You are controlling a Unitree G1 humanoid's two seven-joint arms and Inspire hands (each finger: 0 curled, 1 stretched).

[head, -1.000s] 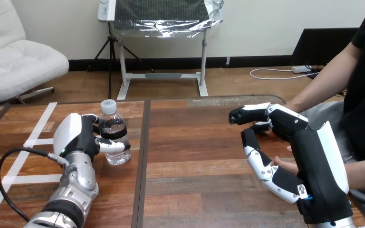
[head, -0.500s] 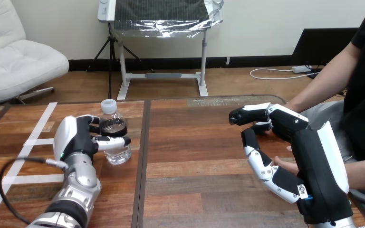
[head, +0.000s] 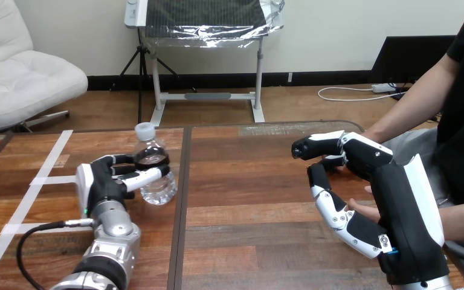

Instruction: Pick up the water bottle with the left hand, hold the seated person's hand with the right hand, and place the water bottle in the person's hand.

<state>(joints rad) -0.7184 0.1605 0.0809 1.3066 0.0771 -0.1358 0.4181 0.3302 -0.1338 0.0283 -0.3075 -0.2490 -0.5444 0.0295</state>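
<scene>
A clear water bottle (head: 154, 172) with a white cap and a dark label stands left of the table's middle seam, tilted with its cap toward the left. My left hand (head: 104, 181) is shut on it, fingers and thumb curled round its middle from the left. My right hand (head: 379, 181) hovers at the table's right side, fingers and thumb spread toward the left in a loose C with nothing between them. The person's hand (head: 362, 209) peeks out just behind my right hand's thumb, mostly hidden by it. I cannot tell whether the two touch.
White tape strips (head: 42, 180) mark the wooden table (head: 248, 199) at its left. A dark seam (head: 183, 181) runs down the table beside the bottle. The person's other forearm (head: 411, 103) reaches down toward the table's far right edge.
My left hand has stayed round the bottle, tipped it and carried it slightly right and up. My left forearm swung inward. My right hand and the person's hand have stayed still.
</scene>
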